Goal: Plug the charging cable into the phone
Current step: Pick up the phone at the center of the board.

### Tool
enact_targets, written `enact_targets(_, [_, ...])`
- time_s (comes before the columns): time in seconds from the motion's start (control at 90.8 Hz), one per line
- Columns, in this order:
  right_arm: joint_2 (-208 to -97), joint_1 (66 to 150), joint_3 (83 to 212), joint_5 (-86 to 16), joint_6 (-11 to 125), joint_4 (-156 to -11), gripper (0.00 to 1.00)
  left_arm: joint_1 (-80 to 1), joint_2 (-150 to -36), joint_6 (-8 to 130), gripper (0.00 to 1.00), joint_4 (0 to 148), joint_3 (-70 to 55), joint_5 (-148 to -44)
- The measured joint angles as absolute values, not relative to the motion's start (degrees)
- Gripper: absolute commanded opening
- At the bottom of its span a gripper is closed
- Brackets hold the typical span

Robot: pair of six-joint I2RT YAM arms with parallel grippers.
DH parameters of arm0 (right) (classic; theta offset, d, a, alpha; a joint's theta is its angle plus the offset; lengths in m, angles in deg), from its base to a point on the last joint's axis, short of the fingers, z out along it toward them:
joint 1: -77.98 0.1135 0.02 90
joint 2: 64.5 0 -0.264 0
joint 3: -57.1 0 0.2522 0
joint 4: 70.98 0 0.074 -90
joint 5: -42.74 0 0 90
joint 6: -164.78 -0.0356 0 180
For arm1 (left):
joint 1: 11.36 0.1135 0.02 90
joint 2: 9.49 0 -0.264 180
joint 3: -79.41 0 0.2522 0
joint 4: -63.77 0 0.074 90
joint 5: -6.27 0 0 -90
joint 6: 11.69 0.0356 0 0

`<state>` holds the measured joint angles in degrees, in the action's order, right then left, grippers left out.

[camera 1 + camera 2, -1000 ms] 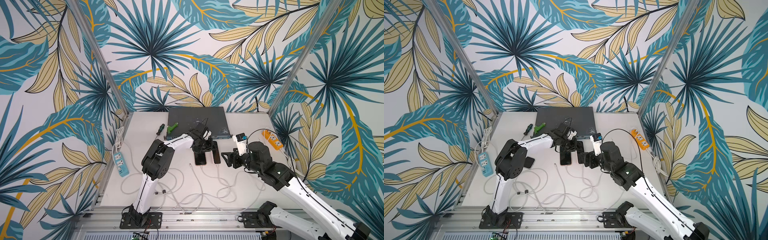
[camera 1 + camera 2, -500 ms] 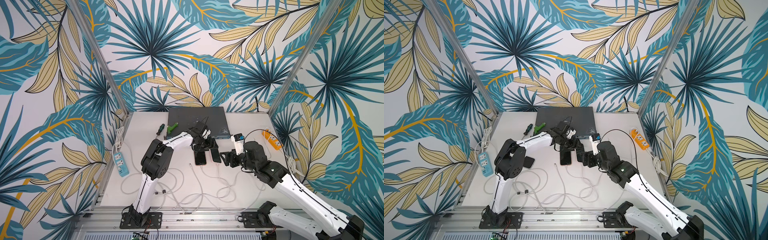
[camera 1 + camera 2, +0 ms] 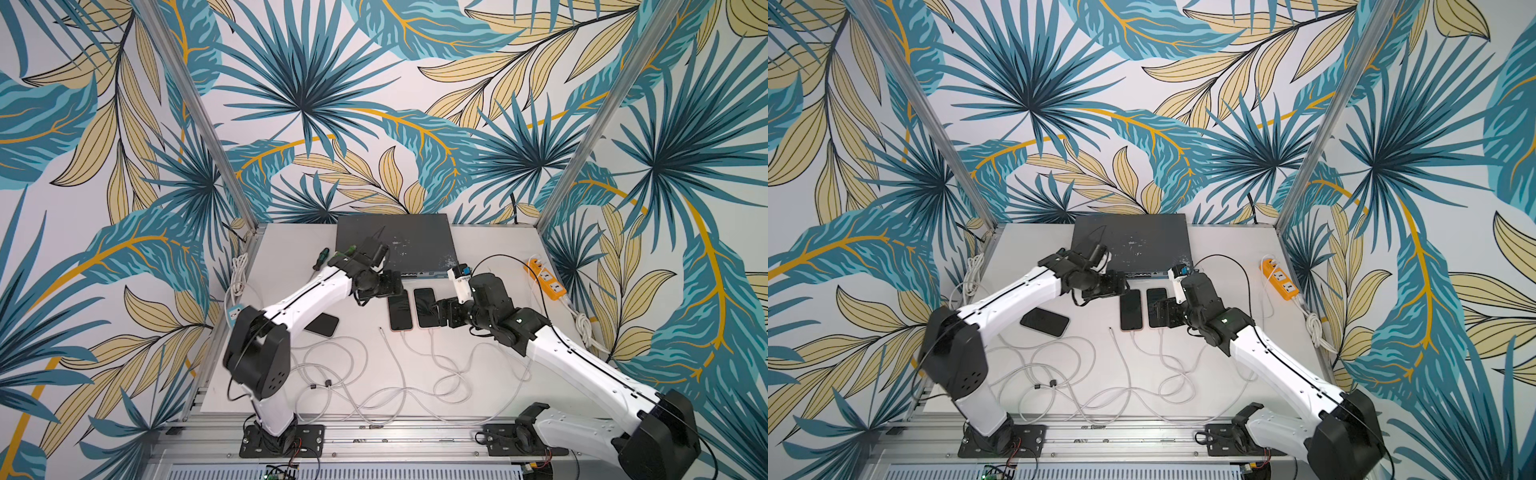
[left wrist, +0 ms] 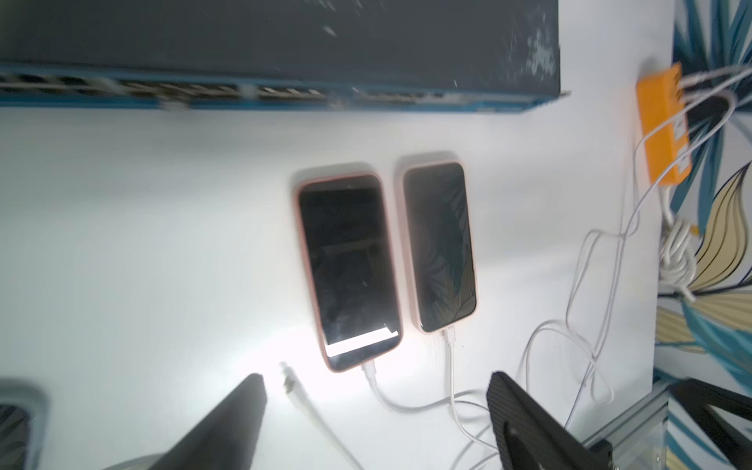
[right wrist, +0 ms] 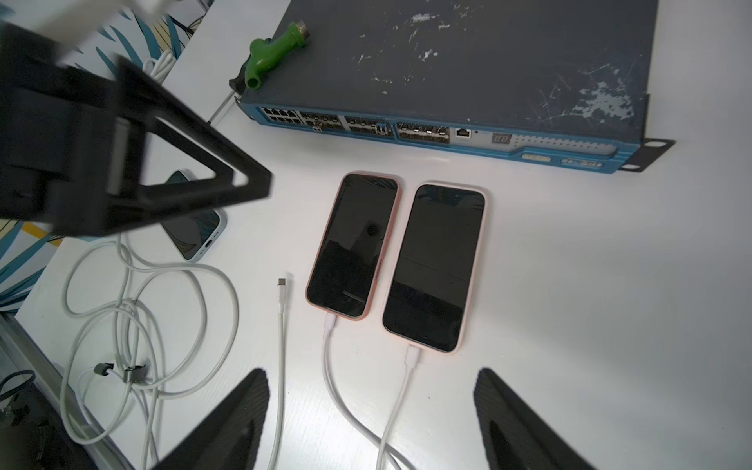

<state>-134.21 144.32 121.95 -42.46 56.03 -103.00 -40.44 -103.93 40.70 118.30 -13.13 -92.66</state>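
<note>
Two phones in pink cases lie side by side, the left phone (image 3: 400, 311) (image 5: 352, 244) and the right phone (image 3: 425, 307) (image 5: 435, 268). Each has a white charging cable plugged into its near end. A loose cable plug (image 5: 281, 285) (image 4: 287, 376) lies on the table just left of them. A third phone (image 3: 1044, 322) lies apart at the left, with no cable in it. My left gripper (image 3: 390, 282) (image 4: 375, 378) hovers open at the left phone's far corner, holding nothing. My right gripper (image 3: 442, 311) (image 5: 371, 374) is open beside the right phone, also holding nothing.
A dark network switch (image 3: 395, 241) stands behind the phones, with a green fitting (image 5: 276, 53) and a screwdriver (image 3: 320, 257) at its left corner. An orange power strip (image 3: 546, 280) lies at the right edge. Loops of white cable (image 3: 332, 374) cover the near table.
My left gripper has opened and drawn back a little to the left, off the left phone. My right gripper has shifted left, closer to the right phone.
</note>
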Motion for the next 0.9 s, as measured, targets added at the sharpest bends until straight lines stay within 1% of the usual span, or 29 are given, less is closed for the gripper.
enact_targets(0.099, [-143.0,144.1,127.9,-38.5,57.4,-103.2,0.77,-33.8,-94.3,38.1,0.89,118.1,-5.0,-90.1])
enact_targets(0.165, [-150.5,144.1,134.1,-35.5,59.0,-104.3,0.73,-29.6,-89.9,36.5,0.92,118.1,0.2,-88.7])
enact_targets(0.253, [-161.0,144.2,144.2,-32.0,61.1,-107.0,0.72,-26.2,-86.2,34.1,0.93,118.5,6.1,-87.2])
enact_targets(0.308, [-166.2,144.3,149.5,-30.5,62.0,-108.6,0.71,-24.7,-84.8,32.8,0.98,119.1,8.9,-86.4])
enact_targets(0.364, [-170.7,144.5,153.8,-29.1,62.8,-110.1,0.72,-23.4,-84.2,31.4,0.98,119.6,10.6,-85.5])
enact_targets(0.551, [-181.1,145.5,165.8,-25.7,65.5,-117.8,0.72,-20.0,-84.1,27.5,0.98,119.5,14.7,-83.9])
enact_targets(0.65, [-184.4,145.9,170.8,-24.8,66.9,-120.7,0.72,-19.5,-84.8,25.7,0.99,119.1,15.8,-81.9])
enact_targets(0.804, [-185.0,146.4,171.6,-23.6,67.9,-122.8,0.72,-19.5,-92.5,23.8,1.00,120.0,12.4,-80.7])
enact_targets(0.903, [-184.6,146.6,169.7,-23.4,67.9,-122.1,0.73,-19.5,-98.0,22.4,1.00,121.2,8.6,-80.0])
